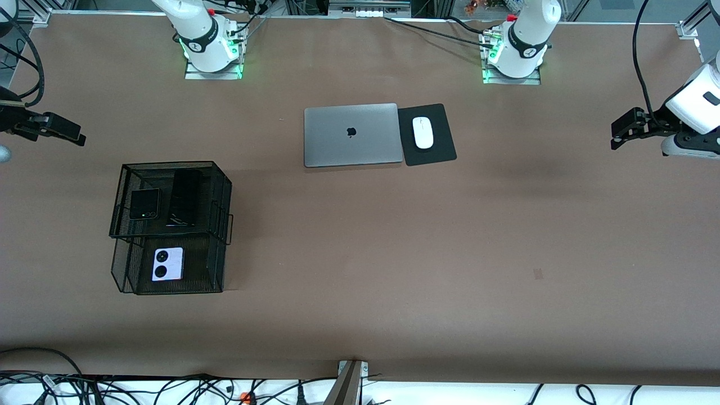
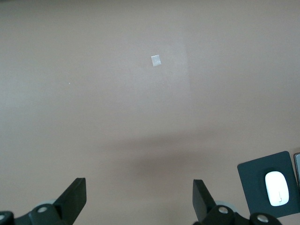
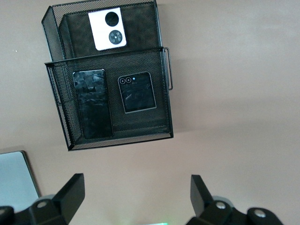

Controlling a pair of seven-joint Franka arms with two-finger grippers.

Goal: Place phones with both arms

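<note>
The right tool (image 3: 136, 197) hangs with its fingers spread wide and nothing between them, over bare worktop (image 1: 394, 270) at the right arm's end, just off the mesh rack (image 1: 169, 228). The left tool (image 2: 139, 199) is likewise wide open and holds nothing, parked over the left arm's end of the worktop, well apart from everything the task concerns. Both arms look drawn back to the edges, which leaves the middle free and the rack in plain sight of the right wrist camera.

Outward from the right tool, the rack is a two-tier black wire basket. On its upper tier lie a long black phone (image 3: 92, 103) and, just beside it, a small square folded phone (image 3: 136, 92), both flat and apart from each other. On the lower tier, which juts out nearer the front camera, lies a white folded phone (image 1: 167, 263) with two round camera rings, also flat.

Nearer the left tool sit a closed grey laptop (image 1: 351, 135) and, touching its edge, a black mouse pad (image 1: 439, 152) carrying a white mouse (image 1: 423, 133).

All three phones rest in the rack. That fits phones already placed there, or phones waiting to be taken out and set elsewhere; the scene does not settle which.
</note>
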